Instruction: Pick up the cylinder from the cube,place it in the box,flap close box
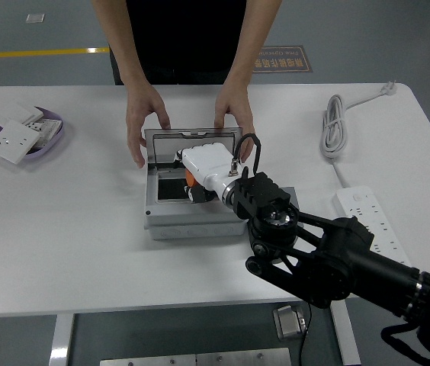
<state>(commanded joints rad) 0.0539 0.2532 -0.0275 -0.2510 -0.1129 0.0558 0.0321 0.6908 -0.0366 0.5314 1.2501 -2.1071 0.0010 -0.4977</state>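
At the far left a purple dish (53, 122) holds white switch plates (15, 139), well apart from the rest. In the middle of the white table (70, 229) sits the grey box (192, 223), its flap (192, 138) standing open at the far side. A person stands behind it: one hand (145, 122) grips the flap's left corner, the other hand (234, 118) its right corner. The robot's right hand (206, 169), white-shelled, reaches into the box from the right, its black arm (329, 259) crossing the table from the lower right corner. An orange cylinder (189, 178) shows just under the hand, inside the box; the fingers are curled down around it, though the shell hides how firmly they hold. The box's dark recess (171, 187) lies just left of the hand. Farther right a coiled white cable (335, 130) lies near the table's far edge, and a white power strip (371, 221) lies near the right edge.
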